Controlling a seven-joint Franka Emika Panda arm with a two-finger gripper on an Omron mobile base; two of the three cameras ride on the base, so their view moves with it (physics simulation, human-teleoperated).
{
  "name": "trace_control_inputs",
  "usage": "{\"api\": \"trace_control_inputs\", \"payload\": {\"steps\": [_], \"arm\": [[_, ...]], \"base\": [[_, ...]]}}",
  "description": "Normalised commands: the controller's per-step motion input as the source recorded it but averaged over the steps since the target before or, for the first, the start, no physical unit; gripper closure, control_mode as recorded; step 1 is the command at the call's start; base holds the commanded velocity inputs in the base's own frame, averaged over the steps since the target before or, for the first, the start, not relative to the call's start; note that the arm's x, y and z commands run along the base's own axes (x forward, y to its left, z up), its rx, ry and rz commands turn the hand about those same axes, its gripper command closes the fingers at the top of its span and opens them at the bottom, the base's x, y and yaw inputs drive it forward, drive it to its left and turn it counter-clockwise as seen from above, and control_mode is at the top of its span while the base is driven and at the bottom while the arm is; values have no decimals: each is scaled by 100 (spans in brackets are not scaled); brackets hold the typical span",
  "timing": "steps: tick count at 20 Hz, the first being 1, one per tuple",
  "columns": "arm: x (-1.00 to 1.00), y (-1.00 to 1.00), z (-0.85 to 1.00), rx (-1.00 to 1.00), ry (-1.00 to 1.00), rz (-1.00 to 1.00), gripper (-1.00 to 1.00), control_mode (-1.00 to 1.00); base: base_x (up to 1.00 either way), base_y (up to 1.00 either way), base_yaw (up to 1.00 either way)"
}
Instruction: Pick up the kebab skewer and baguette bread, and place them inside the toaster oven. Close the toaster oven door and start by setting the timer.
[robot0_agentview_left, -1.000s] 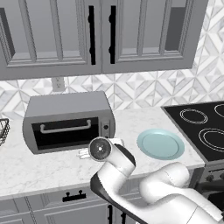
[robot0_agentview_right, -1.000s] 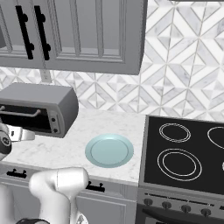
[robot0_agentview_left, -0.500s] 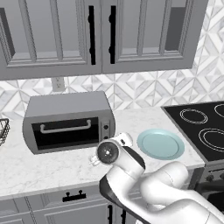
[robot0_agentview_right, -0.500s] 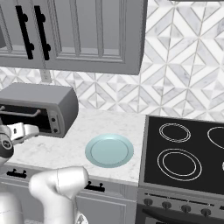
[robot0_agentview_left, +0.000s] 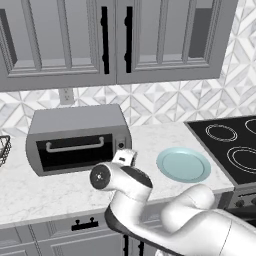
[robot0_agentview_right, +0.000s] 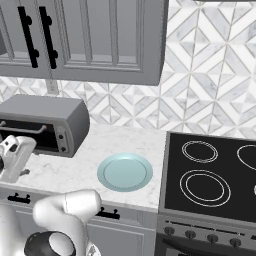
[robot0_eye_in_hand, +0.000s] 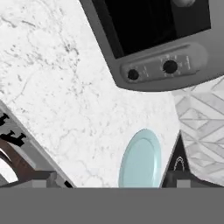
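Observation:
The toaster oven (robot0_agentview_left: 75, 137) stands on the counter at the left, and its door (robot0_agentview_left: 72, 152) with dark glass and silver bar handle is up and shut. My gripper (robot0_agentview_left: 125, 157) hovers open and empty just in front of the oven's right-side knob panel (robot0_eye_in_hand: 162, 68). From the right base view, the gripper (robot0_agentview_right: 16, 156) sits at the far left, in front of the oven (robot0_agentview_right: 47, 124). In the hand view the fingertips (robot0_eye_in_hand: 41, 179) stand far apart over the marble counter. The kebab skewer and the baguette bread are out of view.
A pale blue plate (robot0_agentview_left: 183, 164) lies on the counter (robot0_agentview_left: 45, 187) right of the oven, seen too in the right base view (robot0_agentview_right: 125, 171). A black stovetop (robot0_agentview_left: 227, 147) fills the right side. A wire basket (robot0_agentview_left: 4, 150) pokes in at the left edge. Grey cabinets hang overhead.
The arm's elbow has swung slightly left and the hand has lifted toward the oven's right end. The jaws have stayed open; nothing else has moved.

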Motion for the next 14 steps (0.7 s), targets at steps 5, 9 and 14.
{"api": "trace_control_inputs", "payload": {"steps": [5,9,14], "arm": [[1,8,6,-86,59,33,-100,-100],[7,0,0,-72,53,34,-100,-100],[2,-23,2,-42,26,28,-100,-100]], "base": [[0,0,0],[0,0,0],[0,0,0]]}}
